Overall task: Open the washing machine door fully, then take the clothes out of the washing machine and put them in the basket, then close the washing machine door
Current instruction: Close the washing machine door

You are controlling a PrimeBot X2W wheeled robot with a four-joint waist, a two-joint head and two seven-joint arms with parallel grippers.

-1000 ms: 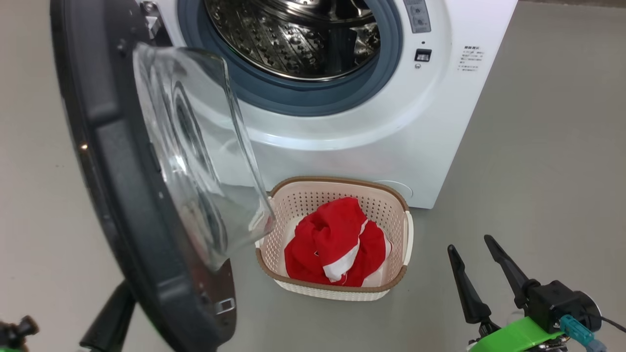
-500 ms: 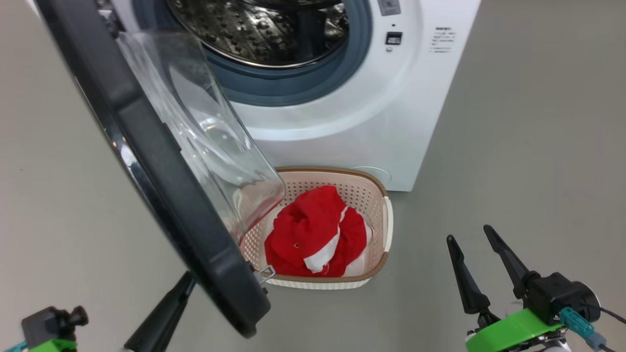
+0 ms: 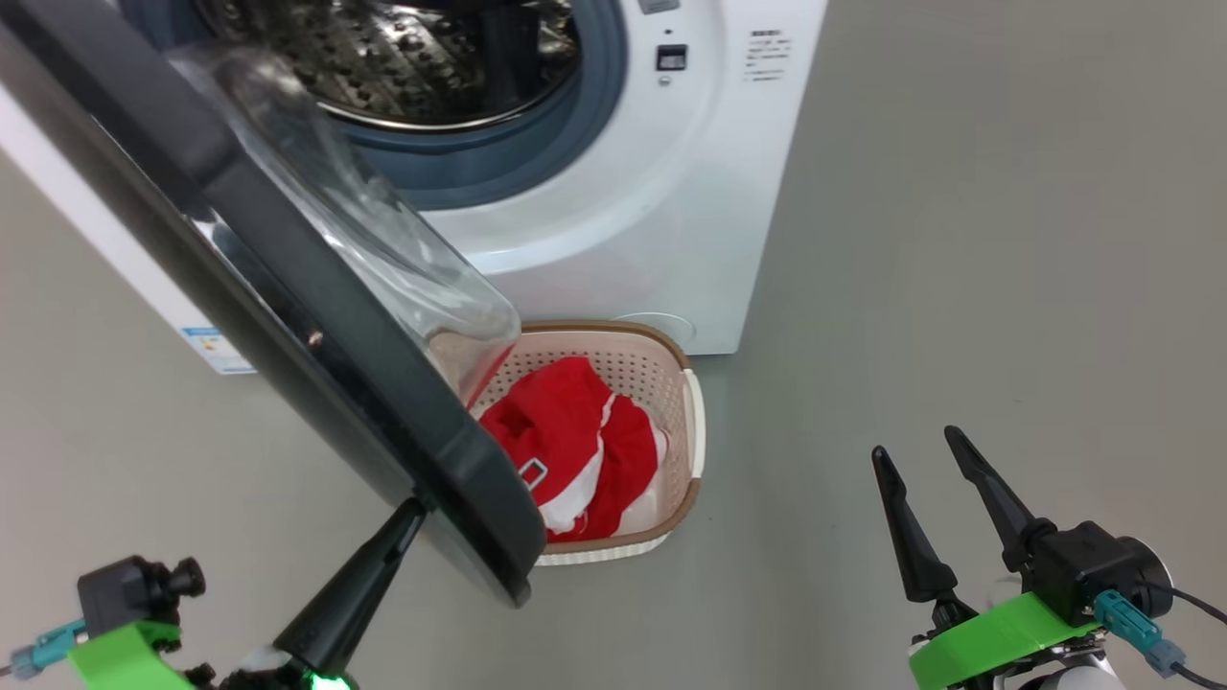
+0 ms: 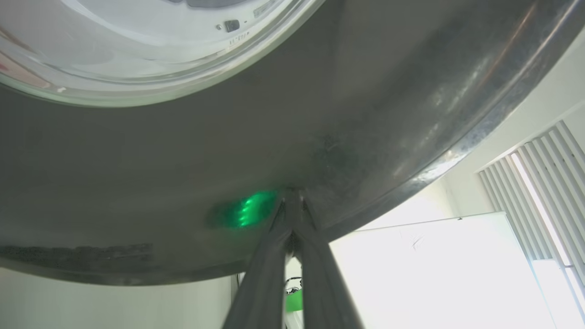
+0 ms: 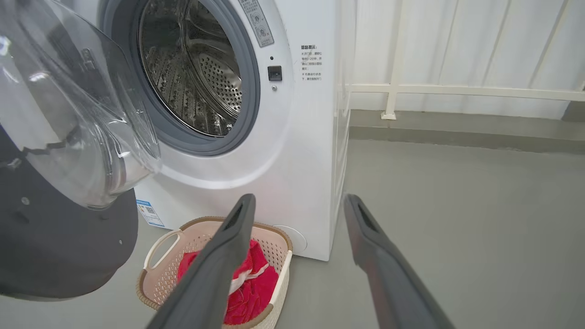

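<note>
Our left gripper (image 3: 417,503) has its two long dark fingers pressed together with nothing between them. In the left wrist view the left gripper (image 4: 292,194) sets its joined tips against the glossy black outer face of the large round washing machine door (image 4: 183,183), close to that face's curved edge, beside a green glow (image 4: 247,210) reflected in the gloss. From the head we see the same tips meeting the door (image 3: 288,287) at its lower end.

Our right gripper (image 3: 914,441) has its fingers spread wide and empty. It hovers over the grey floor (image 3: 959,287), well apart from the basket and to its right. In its own wrist view the right gripper (image 5: 299,197) points toward the machine's front corner.

The door stands swung out from the big white front-loading washing machine (image 3: 623,220), with its bulging clear glass porthole (image 3: 383,249) facing the opening. Behind it we see the perforated steel drum (image 3: 412,57) inside the blue-grey rubber gasket (image 3: 575,125).

The small cream-white perforated plastic basket (image 3: 692,422) with a brown rim sits on the floor just in front of the machine. In the head view the door's lower end covers the basket's left part. The bright red garment with white trim (image 3: 566,422) lies bunched inside the basket (image 5: 192,224).
</note>
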